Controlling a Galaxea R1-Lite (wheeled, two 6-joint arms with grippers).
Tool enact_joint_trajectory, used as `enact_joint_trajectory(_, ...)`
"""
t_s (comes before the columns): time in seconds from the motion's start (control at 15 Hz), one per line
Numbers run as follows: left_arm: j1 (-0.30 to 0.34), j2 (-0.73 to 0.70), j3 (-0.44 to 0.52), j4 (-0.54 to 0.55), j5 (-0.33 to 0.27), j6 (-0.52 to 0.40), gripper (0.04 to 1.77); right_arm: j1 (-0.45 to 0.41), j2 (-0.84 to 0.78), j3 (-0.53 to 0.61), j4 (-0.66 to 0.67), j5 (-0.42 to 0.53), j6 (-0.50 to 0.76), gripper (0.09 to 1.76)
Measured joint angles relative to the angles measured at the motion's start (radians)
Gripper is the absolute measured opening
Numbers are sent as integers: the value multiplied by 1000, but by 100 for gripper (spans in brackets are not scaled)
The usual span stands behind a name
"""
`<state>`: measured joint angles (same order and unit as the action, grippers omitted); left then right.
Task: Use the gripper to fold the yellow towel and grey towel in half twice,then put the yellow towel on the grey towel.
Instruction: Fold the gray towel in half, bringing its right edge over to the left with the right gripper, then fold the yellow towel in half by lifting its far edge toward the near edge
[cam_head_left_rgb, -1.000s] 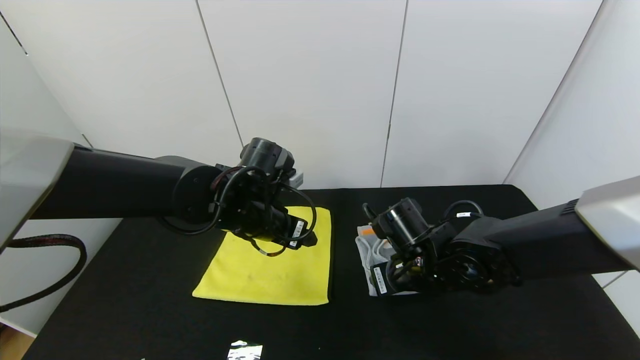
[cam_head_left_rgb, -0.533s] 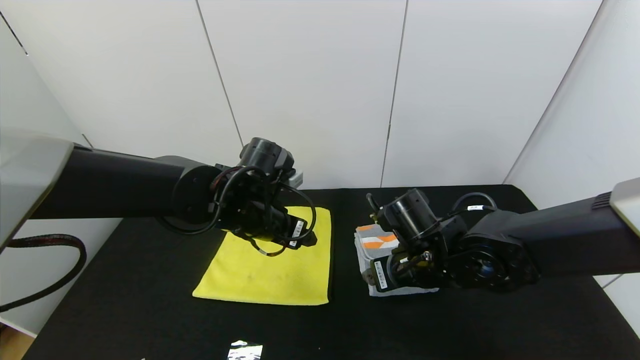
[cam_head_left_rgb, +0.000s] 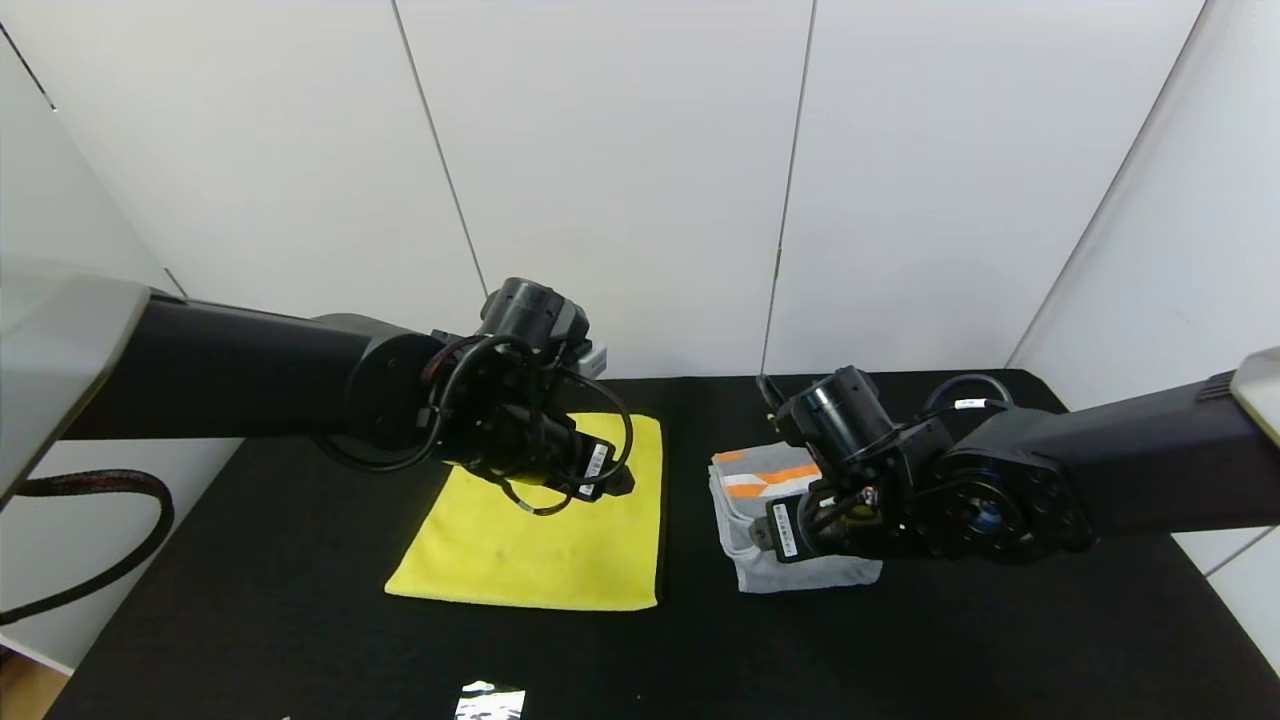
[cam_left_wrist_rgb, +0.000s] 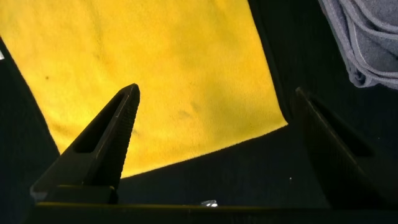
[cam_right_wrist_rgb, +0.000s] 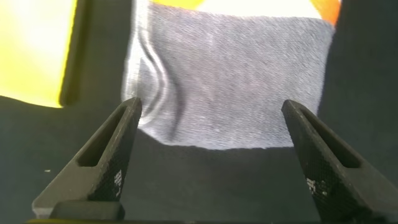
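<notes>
Right gripper (cam_right_wrist_rgb: 208, 140) is lifting back off the folded grey towel (cam_head_left_rgb: 765, 525), jaws spreading empty; left gripper (cam_left_wrist_rgb: 217, 134) is hovering spread above the yellow towel (cam_head_left_rgb: 545, 535) alongside. Loose layers risk springing open.

The yellow towel (cam_head_left_rgb: 545, 530) is spread flat on the desk's left side; the grey towel (cam_head_left_rgb: 760, 560), folded, orange-and-white band at its far end, lies just beside it.

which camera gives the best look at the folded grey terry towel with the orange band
The right wrist view: the folded grey terry towel fills it between open fingers. The head view has it half hidden by the right arm; the left wrist view catches one corner.
</notes>
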<state>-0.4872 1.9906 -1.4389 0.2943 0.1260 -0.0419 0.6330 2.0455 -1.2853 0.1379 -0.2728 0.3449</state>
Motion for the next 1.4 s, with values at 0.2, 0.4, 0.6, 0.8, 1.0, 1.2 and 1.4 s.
enact_joint_trajectory(0.2, -1, 0, 1, -1, 0, 0, 172, -46, 18, -10, 30, -19, 28, 166)
enact_joint_trajectory(0.4, -3, 3, 2, -1, 0, -1, 172, -90, 34, -12, 26, -17, 51, 167)
enact_joint_trajectory(0.6, -2, 4, 2, -1, 0, 1, 172, -104, 37, -13, 21, -7, 70, 169)
enact_joint_trajectory(0.8, -1, 2, 3, 1, 0, 1, 172, -90, 37, -8, 27, -5, 73, 169)
enact_joint_trajectory(1.0, 13, -15, 24, 2, 2, 2, 172, -71, 3, 6, 28, -5, 68, 170)
enact_joint_trajectory(1.2, 69, -52, 58, 2, 1, 61, 172, -33, -46, 18, 22, -5, 4, 170)
enact_joint_trajectory(1.4, 149, -104, 109, 3, -9, 168, 172, 4, -82, 19, 15, 60, -84, 170)
